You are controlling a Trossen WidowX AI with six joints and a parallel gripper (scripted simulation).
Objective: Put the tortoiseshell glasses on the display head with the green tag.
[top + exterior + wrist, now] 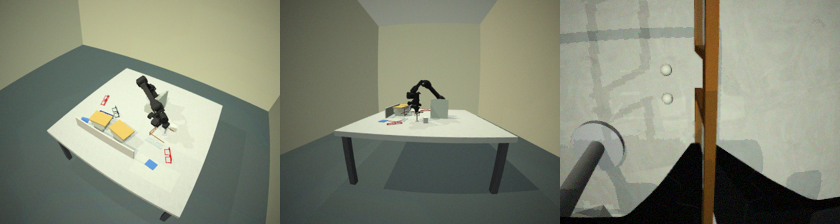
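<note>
In the wrist view the claw (701, 151) (165, 127) (416, 112) is nearly closed, gripping the brown-framed glasses (711, 90) (156, 138) (409, 114) by the front above the surface (775, 100) (199, 119) (454, 129), likely light, with slim temples best left untouched

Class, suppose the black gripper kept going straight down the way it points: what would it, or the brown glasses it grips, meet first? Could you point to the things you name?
Probably the pale table top (199, 112) (454, 129) (780, 75), though the thin grey post (165, 131) (416, 117) (582, 172) stands close beside that path and depth is unclear.
</note>
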